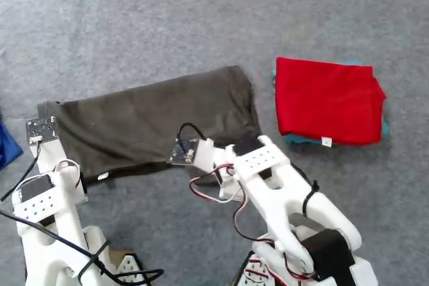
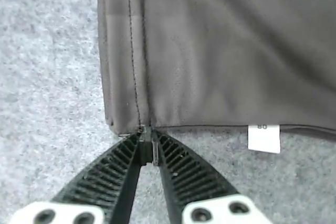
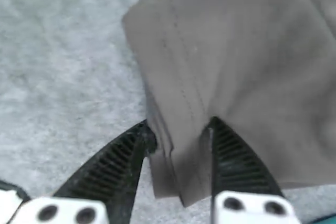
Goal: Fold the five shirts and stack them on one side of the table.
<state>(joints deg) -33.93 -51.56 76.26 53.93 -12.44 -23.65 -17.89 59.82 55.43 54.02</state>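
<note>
Tag [image 2: 264,139] on dark shirt [image 2: 220,51] hem near left jaws, red shirt [image 1: 328,102] apart

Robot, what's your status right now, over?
Left gripper jaws shut on dark shirt hem; right gripper jaws closing on its other end. Red shirt folded aside. Blue cloth lies apart.

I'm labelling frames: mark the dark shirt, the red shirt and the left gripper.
dark shirt [image 1: 154,115]: high view, middle of the spread cloth.
red shirt [image 1: 326,98]: high view, centre of its folded top.
left gripper [image 2: 147,140]: left wrist view, between its fingertips.
</note>
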